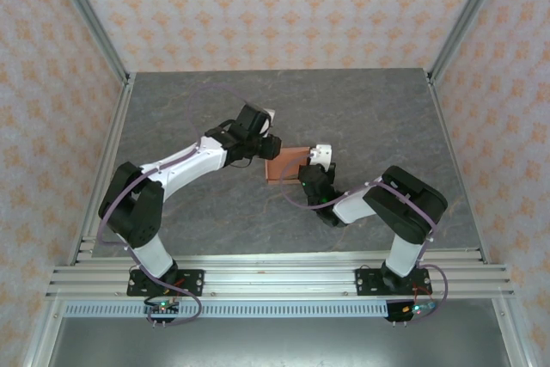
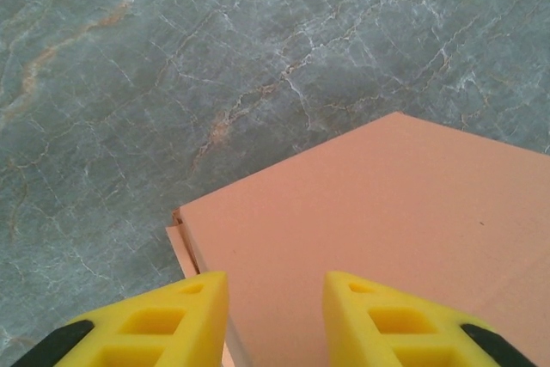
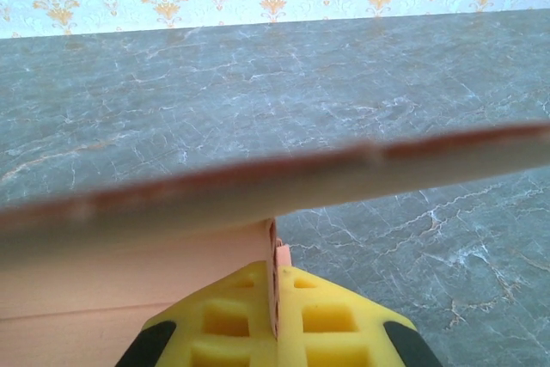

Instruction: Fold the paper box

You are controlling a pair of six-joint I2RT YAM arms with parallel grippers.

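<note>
Paper box (image 1: 284, 168) – salmon-orange card – sits near the centre of the grey marble-patterned table (image 1: 369, 109), a little toward the table's right side.

Left gripper (image 1: 269, 147) is at the table's centre, over the box's left edge. In the left wrist view its yellow fingers (image 2: 176, 320) stand spread, with a flat card panel (image 2: 387, 212) under the gap; contact cannot be confirmed.

Right gripper (image 1: 305, 168) is right of the table's centre. Its fingers (image 3: 232, 315) are pressed together, pinching a thin upright strip of the box's card – a blurred card edge (image 3: 258, 191) runs across just above them.
</note>
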